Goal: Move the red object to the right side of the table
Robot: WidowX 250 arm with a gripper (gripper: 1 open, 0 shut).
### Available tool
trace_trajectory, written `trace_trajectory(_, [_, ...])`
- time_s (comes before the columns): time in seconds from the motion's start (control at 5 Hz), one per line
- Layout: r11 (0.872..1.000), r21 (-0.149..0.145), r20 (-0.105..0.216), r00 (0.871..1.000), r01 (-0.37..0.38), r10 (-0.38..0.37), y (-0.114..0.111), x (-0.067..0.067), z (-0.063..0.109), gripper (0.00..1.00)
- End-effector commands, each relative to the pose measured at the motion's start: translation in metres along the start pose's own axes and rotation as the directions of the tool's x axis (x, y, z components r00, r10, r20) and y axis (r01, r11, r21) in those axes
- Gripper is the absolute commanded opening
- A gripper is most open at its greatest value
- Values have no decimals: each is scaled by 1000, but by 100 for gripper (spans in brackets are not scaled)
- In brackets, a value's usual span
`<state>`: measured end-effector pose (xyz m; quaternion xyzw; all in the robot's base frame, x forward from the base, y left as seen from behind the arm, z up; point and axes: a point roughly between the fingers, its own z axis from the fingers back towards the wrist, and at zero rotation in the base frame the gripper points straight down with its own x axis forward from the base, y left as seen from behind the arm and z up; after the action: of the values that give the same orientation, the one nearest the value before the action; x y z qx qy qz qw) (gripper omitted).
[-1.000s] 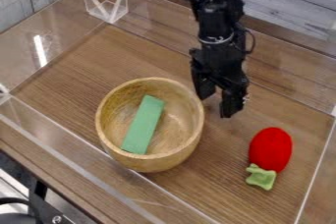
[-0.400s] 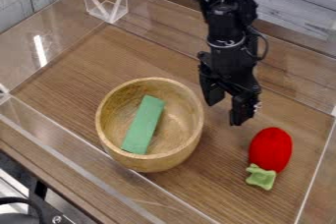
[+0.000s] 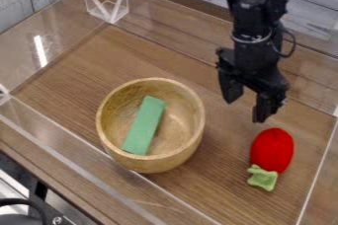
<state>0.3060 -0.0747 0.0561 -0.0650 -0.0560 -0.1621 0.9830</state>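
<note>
The red object (image 3: pixel 274 150), a small rounded toy fruit with a light green leafy stem (image 3: pixel 262 178), lies on the brown wood-grain table (image 3: pixel 158 56) near its right front corner. My gripper (image 3: pixel 248 101) hangs just above and behind it, pointing straight down. Its two black fingers (image 3: pixel 263 109) stand open, with nothing between them. There is a small gap between the fingertips and the fruit.
A wooden bowl (image 3: pixel 117 101) holding a flat green block (image 3: pixel 144 124) sits left of the fruit. Low clear acrylic walls (image 3: pixel 314 185) border the table. A clear folded stand (image 3: pixel 106 4) is at the back left.
My gripper has moved to the right and risen slightly, from beside the bowl's rim to above the fruit. The fruit and bowl have stayed put.
</note>
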Motion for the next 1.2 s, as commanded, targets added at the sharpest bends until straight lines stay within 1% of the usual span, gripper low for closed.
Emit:
trace_trajectory(0.0, [1000,10,78,997,3,-4,-2,8,30,100])
trace_trajectory(0.2, [1000,12,79,997,-14,13,5,3,40,100])
trace_trajectory(0.4, [1000,8,71,997,-17,17,12,3,33,100])
trace_trajectory(0.6, [1000,2,55,998,-19,19,16,3,22,100])
trace_trajectory(1.0, [999,0,54,997,-54,54,42,-2,32,100])
